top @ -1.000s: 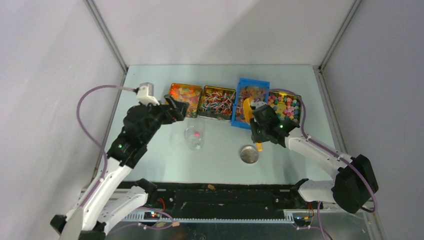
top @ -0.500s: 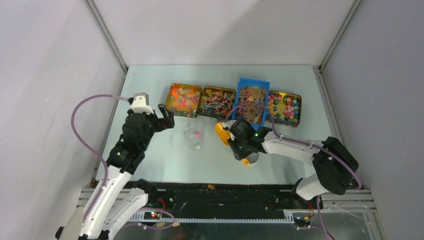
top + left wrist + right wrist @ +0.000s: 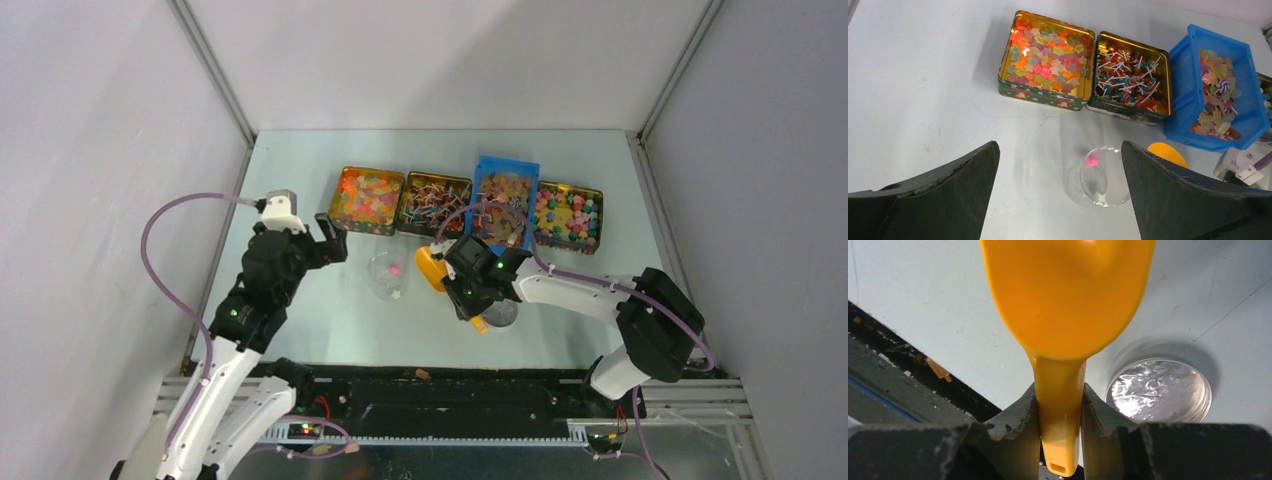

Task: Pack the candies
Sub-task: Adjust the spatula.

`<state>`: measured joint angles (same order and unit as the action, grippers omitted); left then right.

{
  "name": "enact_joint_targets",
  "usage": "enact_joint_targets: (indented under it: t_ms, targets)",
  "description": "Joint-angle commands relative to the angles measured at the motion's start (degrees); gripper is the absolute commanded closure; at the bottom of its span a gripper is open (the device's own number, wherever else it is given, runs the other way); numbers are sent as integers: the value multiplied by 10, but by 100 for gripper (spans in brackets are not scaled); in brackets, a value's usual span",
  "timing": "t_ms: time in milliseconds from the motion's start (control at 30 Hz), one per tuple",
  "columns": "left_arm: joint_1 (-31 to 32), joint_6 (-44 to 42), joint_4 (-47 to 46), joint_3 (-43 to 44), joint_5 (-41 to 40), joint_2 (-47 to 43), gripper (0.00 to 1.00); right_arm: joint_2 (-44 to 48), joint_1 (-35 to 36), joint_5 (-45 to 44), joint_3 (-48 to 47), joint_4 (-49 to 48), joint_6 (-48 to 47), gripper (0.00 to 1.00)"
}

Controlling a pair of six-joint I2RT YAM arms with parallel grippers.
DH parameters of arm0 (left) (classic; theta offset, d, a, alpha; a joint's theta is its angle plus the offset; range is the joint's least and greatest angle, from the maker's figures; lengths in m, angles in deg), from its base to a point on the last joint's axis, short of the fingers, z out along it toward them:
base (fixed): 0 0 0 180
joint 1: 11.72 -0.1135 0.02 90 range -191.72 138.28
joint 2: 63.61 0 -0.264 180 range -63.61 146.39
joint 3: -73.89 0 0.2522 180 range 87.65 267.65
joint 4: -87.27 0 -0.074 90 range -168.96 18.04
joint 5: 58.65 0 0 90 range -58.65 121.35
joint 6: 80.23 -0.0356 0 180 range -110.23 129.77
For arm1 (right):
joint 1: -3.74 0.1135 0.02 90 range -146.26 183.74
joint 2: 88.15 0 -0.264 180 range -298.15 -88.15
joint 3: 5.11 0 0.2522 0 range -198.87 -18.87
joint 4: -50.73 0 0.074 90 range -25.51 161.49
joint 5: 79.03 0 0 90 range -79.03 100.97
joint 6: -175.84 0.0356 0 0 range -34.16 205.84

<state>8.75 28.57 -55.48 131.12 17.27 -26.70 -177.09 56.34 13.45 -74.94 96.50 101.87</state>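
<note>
The candies lie in four containers in a row at the back: orange gummies in a tin [image 3: 367, 197] [image 3: 1048, 57], lollipops in a second tin [image 3: 435, 203] [image 3: 1130, 75], jellies in a blue bin [image 3: 503, 205] [image 3: 1215, 100], and pastel pieces in a third tin [image 3: 568, 213]. A clear jar [image 3: 388, 272] [image 3: 1100, 175] holds a pink and a white candy. My right gripper [image 3: 465, 292] [image 3: 1059, 395] is shut on the handle of the orange scoop [image 3: 432, 268] [image 3: 1068, 295], just right of the jar. What the scoop holds does not show. My left gripper [image 3: 335, 238] [image 3: 1059, 147] is open and empty, left of the jar.
A round silver lid [image 3: 498, 313] [image 3: 1159, 390] lies on the table under my right arm, near the front. The black front rail [image 3: 430, 385] runs along the near edge. Grey walls close in the table's left, back and right sides.
My right gripper has carried the scoop from the blue bin leftward to beside the jar. My left gripper has drawn back from the gummy tin, a little left and nearer.
</note>
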Motion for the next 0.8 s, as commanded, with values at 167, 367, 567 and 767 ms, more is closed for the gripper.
enact_joint_targets:
  t_ms: [167, 367, 567, 767]
  targets:
    - [-4, -31, 30, 0, 18, -15, 0, -14, 6, 8, -68, 72, 1, 100]
    - [-4, -31, 40, 3, 28, -33, 0, -23, 7, 7, -92, 98, 9, 100]
    - [-4, -60, 59, 18, 45, -38, 0, 7, 12, -9, -121, 162, -3, 100]
    - [-4, -83, 88, 24, 42, -28, 0, -3, 10, -3, -162, 240, -18, 100]
